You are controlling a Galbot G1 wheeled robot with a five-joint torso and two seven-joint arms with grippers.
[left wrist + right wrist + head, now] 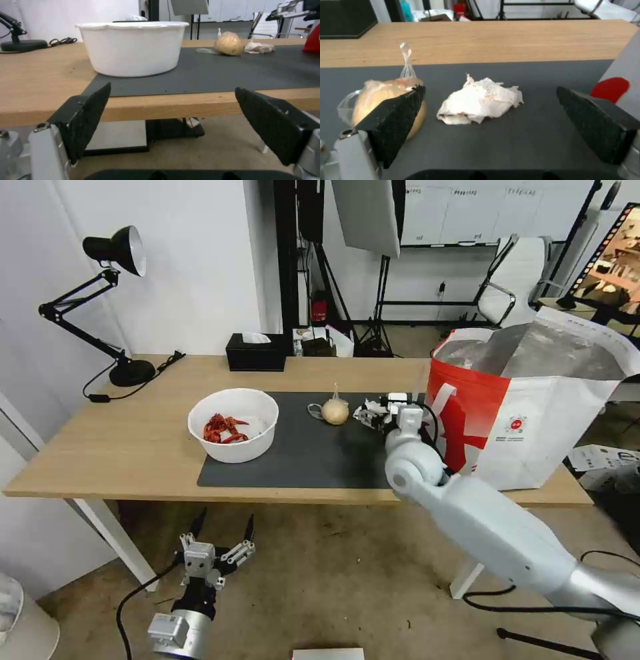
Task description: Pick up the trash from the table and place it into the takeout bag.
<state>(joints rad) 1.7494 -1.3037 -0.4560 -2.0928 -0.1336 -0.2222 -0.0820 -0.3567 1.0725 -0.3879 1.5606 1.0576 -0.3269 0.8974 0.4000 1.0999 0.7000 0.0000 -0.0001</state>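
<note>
The crumpled napkin sits on the grey mat, dead centre ahead of the right gripper, whose jaws are spread wide. The bagged beige ball is right by one finger, so I'd guess closing could snag it too. The takeout bag is just beside. The left gripper is held open in front of the table.

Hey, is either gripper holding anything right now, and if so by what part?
Nothing is held. The right gripper is open short of the crumpled napkin on the mat; the left gripper is held open in front of the table edge.
</note>
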